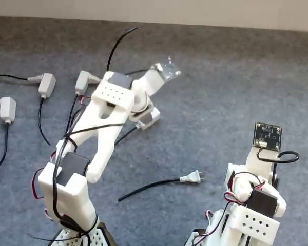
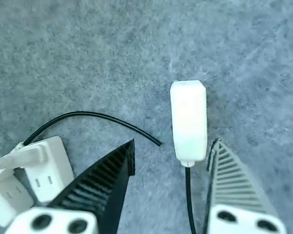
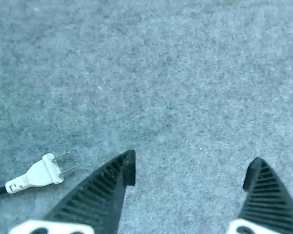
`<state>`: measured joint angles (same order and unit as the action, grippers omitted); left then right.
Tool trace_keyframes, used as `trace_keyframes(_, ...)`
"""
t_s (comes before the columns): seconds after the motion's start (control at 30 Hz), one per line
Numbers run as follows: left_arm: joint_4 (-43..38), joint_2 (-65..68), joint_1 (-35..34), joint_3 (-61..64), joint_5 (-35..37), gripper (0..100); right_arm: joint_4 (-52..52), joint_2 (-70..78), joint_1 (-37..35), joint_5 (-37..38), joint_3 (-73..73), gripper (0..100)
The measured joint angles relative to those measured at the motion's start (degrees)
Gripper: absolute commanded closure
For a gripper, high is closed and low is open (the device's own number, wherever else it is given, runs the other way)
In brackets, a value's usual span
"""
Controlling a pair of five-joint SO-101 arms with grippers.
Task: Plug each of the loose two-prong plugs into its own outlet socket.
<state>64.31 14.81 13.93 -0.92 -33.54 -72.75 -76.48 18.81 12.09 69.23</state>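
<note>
- Tabletop: grey, felt-like covering with an even nap, seen in all three views.
- Right claw: nearest the robot's side, over bare covering. Its jaws are spread wide and hold nothing.
- Two-prong plug: white, lying flat in the near middle and apart from the right claw. Its prongs point toward the right arm's side, and its black cord trails off the other way. There is open covering on every side of it.
- Left claw: farther out, jaws partly open. A white socket block lies lengthwise just past the fingertips, closer to one finger. Contact cannot be confirmed, and nothing is lifted.
- Second socket: beside the left claw. It appears to have a white plug body against it, but the frame edge cuts it off.
- Outlet sockets: a group of white blocks on leads at the far left.
- Far edge: the covering ends at a pale band. The far right half is open ground.
</note>
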Motion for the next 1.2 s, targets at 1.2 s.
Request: trace_keyframes(1.2, -5.2, 2.1, -1.2, 0.4, 1.6, 79, 0.0, 0.0, -0.1, 0.0, 0.0, 66.3)
